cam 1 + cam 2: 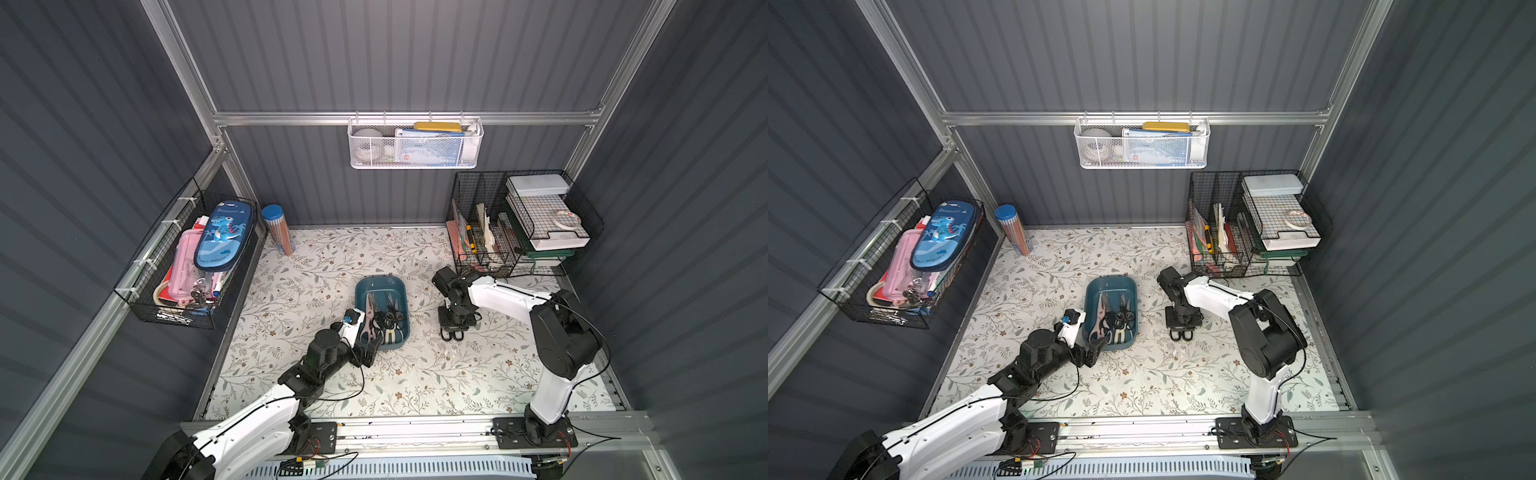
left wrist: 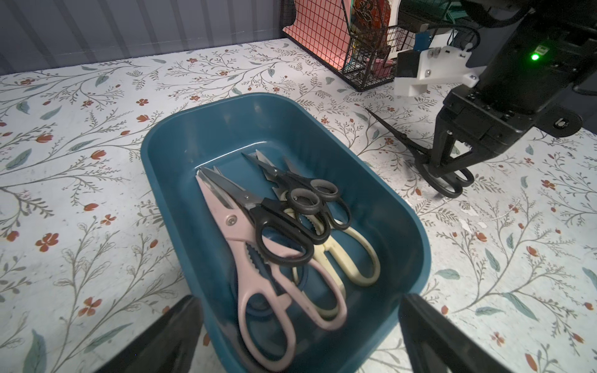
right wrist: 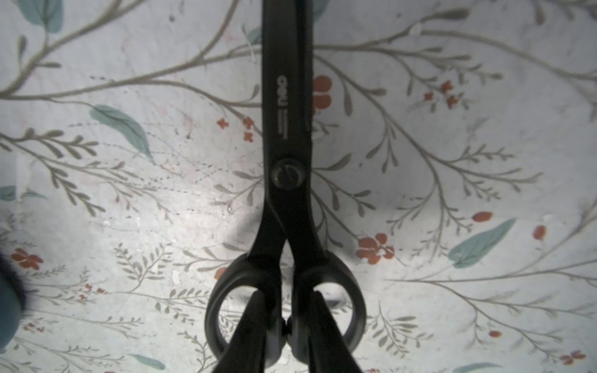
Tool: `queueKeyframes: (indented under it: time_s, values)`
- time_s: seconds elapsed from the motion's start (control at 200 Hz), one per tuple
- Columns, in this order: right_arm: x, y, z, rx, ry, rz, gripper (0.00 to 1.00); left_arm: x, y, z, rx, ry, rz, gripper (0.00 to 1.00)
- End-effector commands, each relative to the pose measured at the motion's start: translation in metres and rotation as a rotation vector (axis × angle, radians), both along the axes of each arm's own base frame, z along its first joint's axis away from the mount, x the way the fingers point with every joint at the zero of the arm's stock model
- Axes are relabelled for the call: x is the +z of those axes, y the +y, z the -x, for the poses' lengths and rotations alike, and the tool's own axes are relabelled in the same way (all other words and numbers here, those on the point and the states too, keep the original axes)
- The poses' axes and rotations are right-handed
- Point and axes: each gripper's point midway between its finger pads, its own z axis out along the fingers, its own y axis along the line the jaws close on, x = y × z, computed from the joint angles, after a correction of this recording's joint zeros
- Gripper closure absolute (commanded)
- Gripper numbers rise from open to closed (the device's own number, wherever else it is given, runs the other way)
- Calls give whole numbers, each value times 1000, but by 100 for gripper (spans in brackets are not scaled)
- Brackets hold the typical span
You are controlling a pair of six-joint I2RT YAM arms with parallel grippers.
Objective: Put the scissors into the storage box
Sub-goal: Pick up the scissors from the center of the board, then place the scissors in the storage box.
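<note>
Black scissors [image 3: 287,129] are lying on the floral table [image 1: 415,374], well to the side of the storage box [image 2: 258,129], closed, blades pointing away from the robot. The right gripper [image 3: 287,300] is coming straight down on the handles, one finger in each loop, jaws narrowed and pinching the two inner loop bars together. That is likely so the blades stay closed on the lift. Whether the pair is off the table yet is hard to say; the left wrist view hints the tip is raised.

In the box, pink-handled shears [image 2: 245,239], cream-handled shears [image 2: 361,258] and two black pairs [image 2: 284,232] are piling lengthwise, handles toward the robot. The left gripper [image 2: 300,302] is hovering at the box's near end, jaws spread wide, holding nothing.

The right wrist view is showing the through-the-loops grip most clearly. In both top views the wrist is hiding the blades. Only the left wrist view is separating the pile.
</note>
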Motion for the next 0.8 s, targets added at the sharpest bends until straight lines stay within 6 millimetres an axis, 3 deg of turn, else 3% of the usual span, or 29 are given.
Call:
queueKeyframes:
  time_s: [0.0,0.255,0.535,0.6,0.796]
  values:
    - [12,4,-1,7,-12,8,93,6,-1,-3,16,4,4,1]
    - [46,44,0,105,-57,-57,93,24,17,0,101,-57,82,1]
    - [95,126,-16,237,-159,-179,92,32,42,0,225,-105,125,1]
    - [98,146,-20,258,-164,-209,92,32,47,-2,256,-105,127,1]
    - [81,193,-22,276,-95,-259,93,28,44,-4,252,-81,112,1]
